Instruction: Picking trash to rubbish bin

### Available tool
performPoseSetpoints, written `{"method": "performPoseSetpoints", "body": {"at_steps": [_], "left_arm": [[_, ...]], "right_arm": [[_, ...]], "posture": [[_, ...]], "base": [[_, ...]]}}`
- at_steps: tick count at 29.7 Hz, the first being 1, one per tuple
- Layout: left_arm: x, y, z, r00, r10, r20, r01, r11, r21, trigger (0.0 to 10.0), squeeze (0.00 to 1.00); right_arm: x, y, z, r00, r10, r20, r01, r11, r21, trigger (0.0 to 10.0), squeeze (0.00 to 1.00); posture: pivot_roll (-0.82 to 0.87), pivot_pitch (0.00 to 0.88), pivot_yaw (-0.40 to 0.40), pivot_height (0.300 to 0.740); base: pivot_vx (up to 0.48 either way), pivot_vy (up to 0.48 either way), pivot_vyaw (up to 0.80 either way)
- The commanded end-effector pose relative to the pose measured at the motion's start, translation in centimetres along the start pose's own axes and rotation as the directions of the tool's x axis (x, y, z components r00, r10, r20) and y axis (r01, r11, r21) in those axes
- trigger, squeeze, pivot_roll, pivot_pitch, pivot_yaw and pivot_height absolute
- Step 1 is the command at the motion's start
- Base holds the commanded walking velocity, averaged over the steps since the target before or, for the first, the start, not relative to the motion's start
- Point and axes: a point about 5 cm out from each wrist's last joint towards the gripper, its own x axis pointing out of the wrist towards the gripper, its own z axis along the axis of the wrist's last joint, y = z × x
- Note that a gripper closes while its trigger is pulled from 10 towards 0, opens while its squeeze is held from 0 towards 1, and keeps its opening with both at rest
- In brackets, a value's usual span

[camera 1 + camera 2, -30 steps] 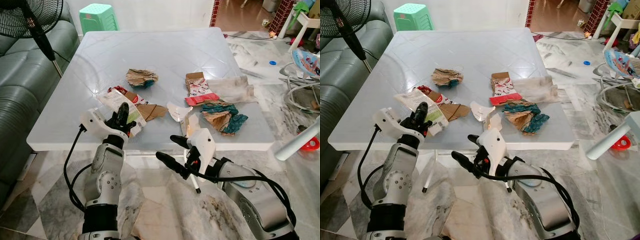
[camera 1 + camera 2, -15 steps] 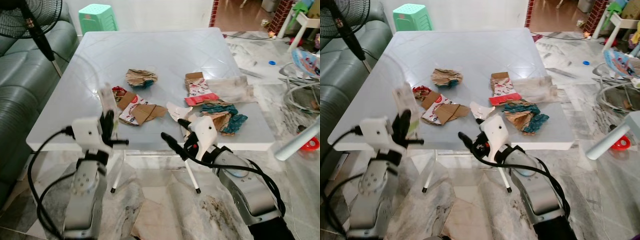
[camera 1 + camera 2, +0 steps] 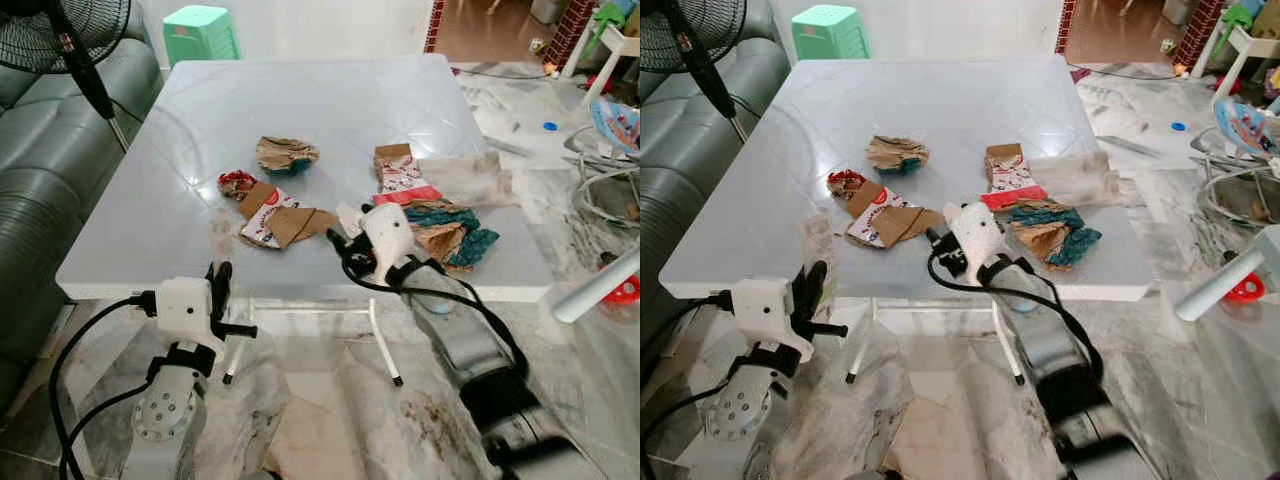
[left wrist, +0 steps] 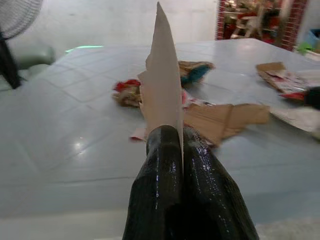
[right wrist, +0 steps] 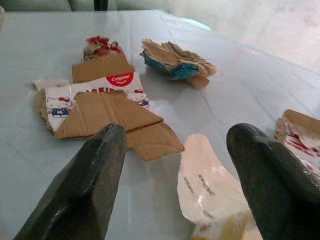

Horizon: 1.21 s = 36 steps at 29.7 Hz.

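I see the left claw (image 4: 172, 150) pinching a thin pale wrapper sheet (image 4: 162, 85) just off the near edge of the white desk (image 3: 330, 110); right claw (image 5: 175, 165) spread wide over a white scrap (image 5: 205, 187)

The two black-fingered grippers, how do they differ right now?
The left gripper is shut on a thin pale wrapper scrap standing upright between its fingers; the right gripper is open and holds nothing. The left one is off the near edge of the white table, low; the right one hovers over the tabletop above a white curved paper piece. Both point toward the table's litter.
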Motion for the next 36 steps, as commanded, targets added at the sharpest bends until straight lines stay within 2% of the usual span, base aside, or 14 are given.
{"method": "performPoseSetpoints", "body": {"at_steps": [1,5,6,9,10,12,13,17,18,19,20,21,23,36], "left_arm": [[-0.2,-0.4,0.2,1.0,-0.031,-0.004,0.031,0.999,0.012,0.0,0.0],[-0.3,-1.1,0.2,0.996,-0.093,-0.015,0.093,0.995,0.019,0.0,0.0],[-0.4,-1.4,0.2,0.993,-0.117,-0.016,0.117,0.993,0.035,0.0,0.0],[-0.6,-1.4,0.2,0.992,-0.124,-0.018,0.124,0.991,0.053,0.0,0.0],[-0.5,-1.5,0.2,0.992,-0.128,-0.019,0.129,0.989,0.066,0.0,0.0],[-0.4,-1.5,0.3,0.991,-0.13,-0.018,0.131,0.989,0.072,0.0,0.0],[-0.2,-1.5,0.4,0.991,-0.133,-0.015,0.134,0.988,0.08,0.0,0.0],[0.0,-1.5,0.7,0.991,-0.137,-0.004,0.137,0.987,0.089,0.0,0.0],[0.2,-1.5,0.8,0.99,-0.139,-0.001,0.138,0.986,0.093,1.4,0.0],[0.2,-1.5,0.8,0.99,-0.139,0.002,0.139,0.986,0.096,1.4,0.0],[0.2,-1.5,0.9,0.99,-0.14,0.004,0.139,0.985,0.098,1.6,0.0],[0.3,-1.5,0.9,0.99,-0.14,0.004,0.139,0.985,0.099,2.1,0.0],[0.3,-1.5,0.9,0.99,-0.139,0.003,0.138,0.985,0.101,2.3,0.0],[0.6,-1.5,1.0,0.991,-0.131,0.011,0.129,0.986,0.103,1.9,0.0]], "right_arm": [[0.4,-0.1,-0.2,1.0,-0.012,-0.007,0.012,1.0,-0.013,10.0,0.0],[0.9,-1.2,-0.8,0.997,-0.047,-0.055,0.047,0.999,-0.015,10.0,0.0],[0.9,-1.9,-1.4,0.993,-0.076,-0.089,0.074,0.997,-0.027,10.0,0.0],[0.7,-2.8,-2.1,0.983,-0.121,-0.136,0.115,0.992,-0.049,10.0,0.0],[0.5,-3.4,-2.9,0.972,-0.145,-0.182,0.135,0.988,-0.071,10.0,0.0],[0.4,-3.7,-3.2,0.967,-0.163,-0.196,0.152,0.986,-0.068,10.0,0.0],[0.2,-3.8,-3.8,0.959,-0.164,-0.232,0.159,0.986,-0.04,10.0,0.0],[0.1,-3.4,-4.3,0.957,-0.136,-0.255,0.143,0.99,0.007,10.0,0.0],[0.1,-3.0,-4.7,0.958,-0.107,-0.267,0.125,0.991,0.05,8.4,0.0],[0.1,-2.8,-4.8,0.959,-0.094,-0.266,0.117,0.99,0.072,5.0,0.0],[0.1,-2.7,-4.8,0.96,-0.086,-0.265,0.112,0.99,0.086,0.4,0.0],[0.1,-2.5,-4.9,0.961,-0.079,-0.264,0.108,0.989,0.099,0.0,0.0],[0.2,-2.3,-4.9,0.963,-0.07,-0.261,0.102,0.988,0.112,0.0,0.0],[0.9,-0.4,-3.9,0.988,0.027,-0.153,0.004,0.979,0.204,0.0,0.0]], "posture": [[0.09,0.099,-0.001,0.74],[0.1,0.105,-0.007,0.74],[0.11,0.108,-0.008,0.74],[0.11,0.111,-0.009,0.74],[0.11,0.112,-0.009,0.74],[0.11,0.112,-0.009,0.74],[0.11,0.112,-0.009,0.74],[0.11,0.112,-0.009,0.74],[0.11,0.112,-0.008,0.74],[0.11,0.112,-0.008,0.74],[0.11,0.112,-0.008,0.74],[0.11,0.112,-0.008,0.74],[0.11,0.111,-0.009,0.74],[0.11,0.109,-0.011,0.74]], "base": [[0.0,0.0,0.0],[0.0,0.0,0.0],[0.0,0.0,0.0],[0.0,0.0,0.0],[0.0,0.0,0.0],[0.0,0.0,0.0],[0.0,0.0,0.0],[0.0,0.0,0.0],[0.0,0.0,0.0],[0.0,0.0,0.0],[0.0,0.0,0.0],[0.0,0.0,0.0],[0.0,0.0,0.0],[0.0,0.0,0.0]]}}
